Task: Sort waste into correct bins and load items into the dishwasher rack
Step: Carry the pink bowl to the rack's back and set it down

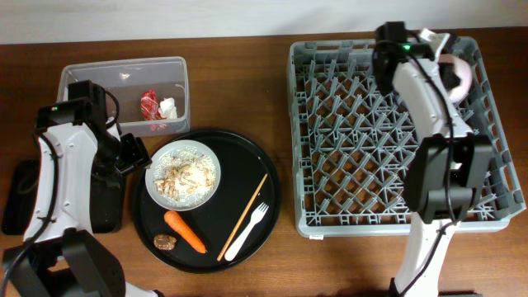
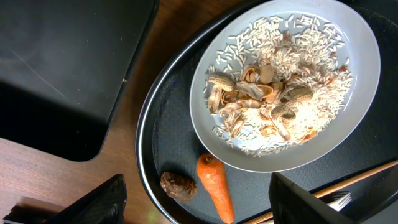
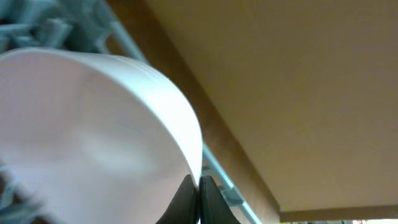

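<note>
Bowl [image 3: 93, 124] rim nipped tight by right gripper [image 3: 199, 190], rack [image 1: 355, 223] far corner beneath. Left gripper [image 2: 205, 199] wide; carrot [image 2: 212, 183] straight ahead, lengthwise between jaws.

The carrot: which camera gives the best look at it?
The left wrist view: the carrot is large and sharp, beside the brown lump, below the plate. The overhead view shows it whole but small. The right wrist view misses it, showing mostly the bowl.
</note>
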